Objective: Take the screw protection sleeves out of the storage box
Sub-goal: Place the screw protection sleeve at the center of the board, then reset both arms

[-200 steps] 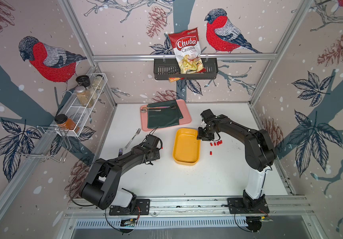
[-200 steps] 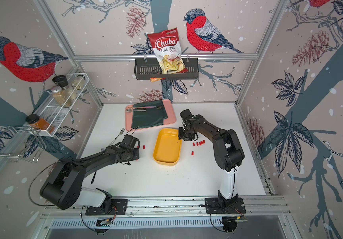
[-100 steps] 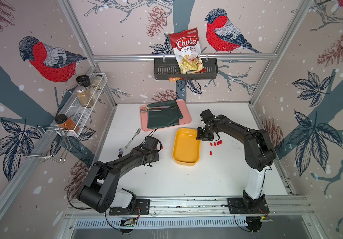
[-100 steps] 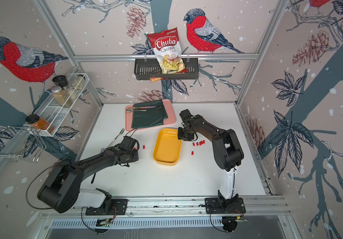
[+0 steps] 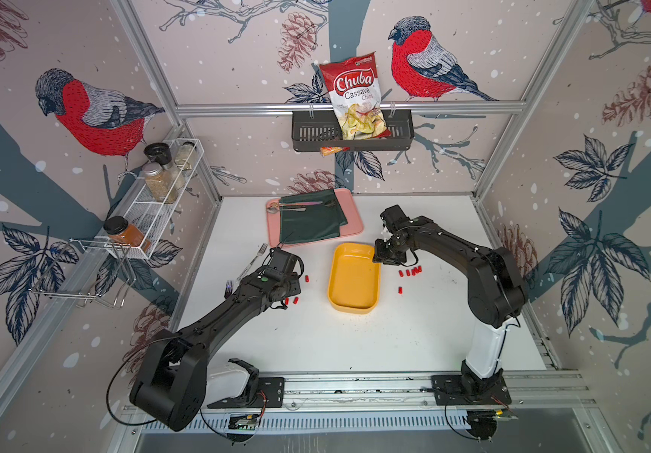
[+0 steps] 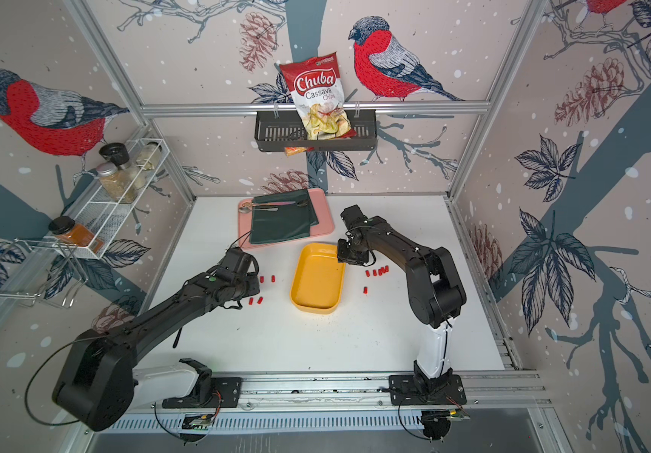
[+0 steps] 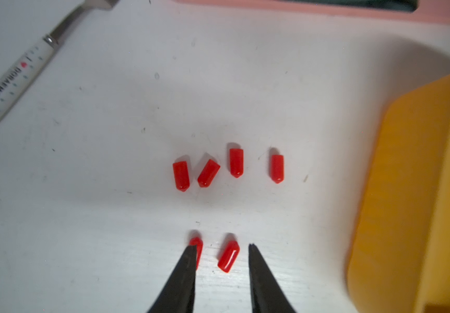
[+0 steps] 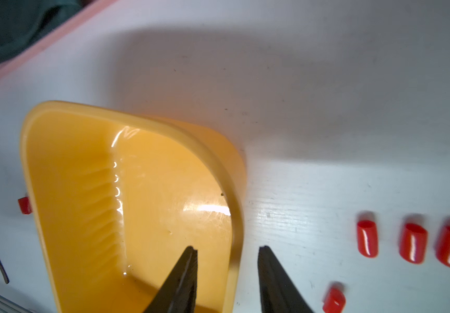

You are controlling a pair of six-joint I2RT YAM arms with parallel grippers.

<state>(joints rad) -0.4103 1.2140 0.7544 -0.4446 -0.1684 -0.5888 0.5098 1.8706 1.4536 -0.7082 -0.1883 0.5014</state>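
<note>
The yellow storage box sits mid-table, and no sleeve shows inside it. Red screw protection sleeves lie on the white table on both sides: several left of the box and several right of it. My left gripper is open raised above the table. One sleeve lies loose on the table below its fingertips, and another is partly hidden behind one finger. My right gripper is open at the box's far right corner, one finger inside the box and one outside its rim.
A pink tray with a dark green cloth and cutlery lies behind the box. A fork rests on the table beside the left arm. A black basket with a chips bag hangs on the back wall, and a wire spice rack on the left wall.
My left gripper's jaws have parted and risen, and a sleeve now lies free on the table below them. The right arm has hardly moved.
</note>
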